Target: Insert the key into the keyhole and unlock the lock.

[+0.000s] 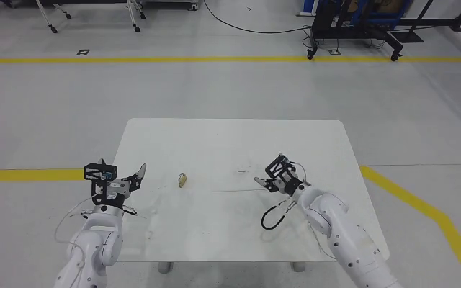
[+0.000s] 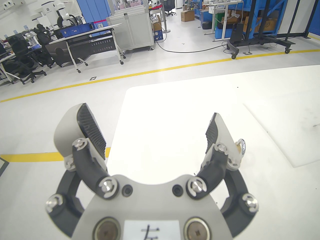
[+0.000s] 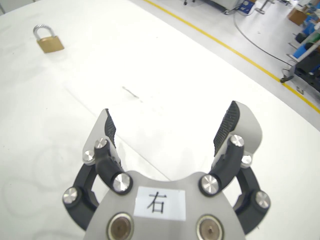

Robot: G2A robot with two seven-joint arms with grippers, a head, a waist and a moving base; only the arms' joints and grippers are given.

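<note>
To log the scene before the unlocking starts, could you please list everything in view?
Padlock: one, brass body with silver shackle, lying on the table between the arms, nearer the left one.
Thin metal piece: one, silvery, on the table ahead of the right tool; possibly the key, too small to tell.
Table: one, white.
Floor lines: several, yellow, around the table.
Left tool: one, grey and black, open, at the table's left edge.
Right tool: one, grey and black, open, over the table's right part.

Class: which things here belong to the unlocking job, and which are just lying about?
Job: brass padlock with silver shackle; thin silvery piece, probably the key; white table.
Lying about: black floor cable; black wheeled stand.
</note>
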